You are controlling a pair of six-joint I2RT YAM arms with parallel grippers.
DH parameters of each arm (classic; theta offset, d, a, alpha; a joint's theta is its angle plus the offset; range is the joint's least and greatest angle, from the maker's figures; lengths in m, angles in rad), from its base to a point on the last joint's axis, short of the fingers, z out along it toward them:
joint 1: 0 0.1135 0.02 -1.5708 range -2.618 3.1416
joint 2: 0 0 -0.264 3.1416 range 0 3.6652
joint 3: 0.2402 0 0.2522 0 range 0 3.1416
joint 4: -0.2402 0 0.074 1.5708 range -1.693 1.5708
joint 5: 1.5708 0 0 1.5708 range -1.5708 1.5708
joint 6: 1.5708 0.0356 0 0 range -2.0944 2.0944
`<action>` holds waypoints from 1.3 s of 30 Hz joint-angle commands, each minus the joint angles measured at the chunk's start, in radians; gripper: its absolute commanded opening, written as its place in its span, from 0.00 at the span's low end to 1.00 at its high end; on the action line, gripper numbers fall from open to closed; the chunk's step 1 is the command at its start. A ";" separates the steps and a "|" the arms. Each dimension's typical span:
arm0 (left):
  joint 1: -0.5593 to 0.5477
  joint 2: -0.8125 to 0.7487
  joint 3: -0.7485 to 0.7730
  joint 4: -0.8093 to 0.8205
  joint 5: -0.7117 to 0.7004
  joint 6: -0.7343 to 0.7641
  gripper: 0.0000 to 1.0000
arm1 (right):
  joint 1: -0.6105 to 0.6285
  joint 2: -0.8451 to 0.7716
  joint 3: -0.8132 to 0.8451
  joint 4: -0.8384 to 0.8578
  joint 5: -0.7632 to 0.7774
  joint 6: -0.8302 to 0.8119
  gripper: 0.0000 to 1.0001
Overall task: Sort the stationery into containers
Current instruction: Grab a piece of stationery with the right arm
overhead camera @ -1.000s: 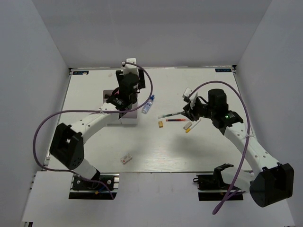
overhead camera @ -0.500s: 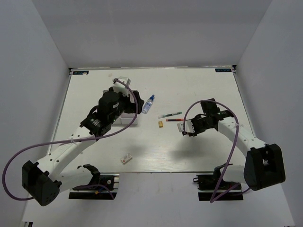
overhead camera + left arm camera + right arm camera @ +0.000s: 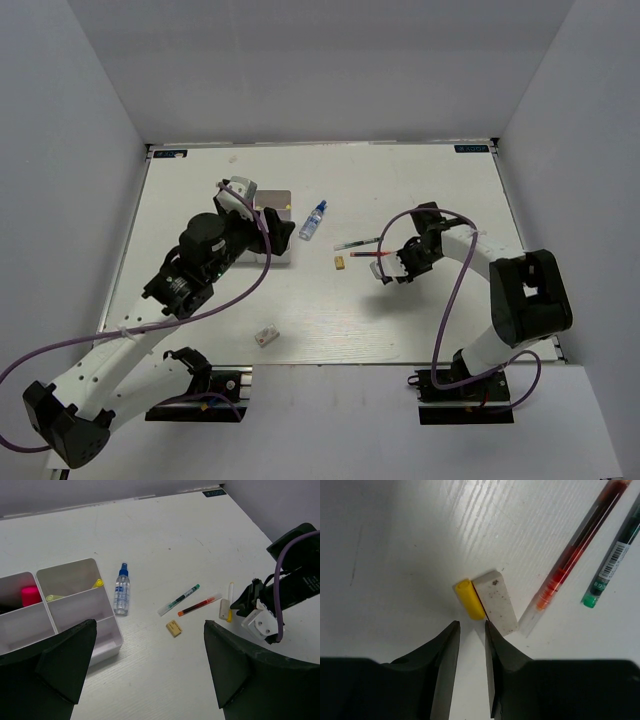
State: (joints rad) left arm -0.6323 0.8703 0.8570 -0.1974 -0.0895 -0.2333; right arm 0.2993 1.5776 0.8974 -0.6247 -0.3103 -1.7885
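Note:
The white four-cell box (image 3: 107,630) sits at the left in the left wrist view, with a pink item (image 3: 30,595) and yellow-ended markers (image 3: 97,584) in its far cells. My left gripper (image 3: 150,670) hangs open and empty above its near right corner. On the table lie a green pen (image 3: 179,600), a red pen (image 3: 200,605) and a tan piece (image 3: 174,628). In the right wrist view a short yellow piece (image 3: 470,599) touches a small white block (image 3: 495,602). My right gripper (image 3: 471,625) stands just short of them, its jaws narrowly apart with nothing between.
A small spray bottle (image 3: 314,220) lies right of the box (image 3: 276,199). A small white block (image 3: 266,337) rests near the table's front edge. The red pen (image 3: 580,550) and green pen (image 3: 615,555) lie just beyond the right gripper (image 3: 392,272).
My left arm has drawn back from above the box toward the near left, its jaws wider apart. The right gripper has come down by the yellow piece and narrowed its jaws.

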 commanded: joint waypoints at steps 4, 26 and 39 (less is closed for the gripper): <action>0.003 -0.024 -0.015 0.004 0.039 0.011 0.97 | -0.008 0.027 0.032 0.019 0.030 -0.022 0.33; 0.003 -0.033 -0.024 0.004 0.048 0.011 0.97 | -0.048 0.028 0.104 0.043 0.053 -0.028 0.59; 0.003 -0.042 -0.024 0.004 0.030 0.011 0.97 | -0.042 0.240 0.317 -0.098 0.138 -0.055 0.59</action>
State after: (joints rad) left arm -0.6323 0.8577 0.8413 -0.2020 -0.0593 -0.2291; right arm 0.2554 1.7763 1.1278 -0.6350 -0.2173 -1.8187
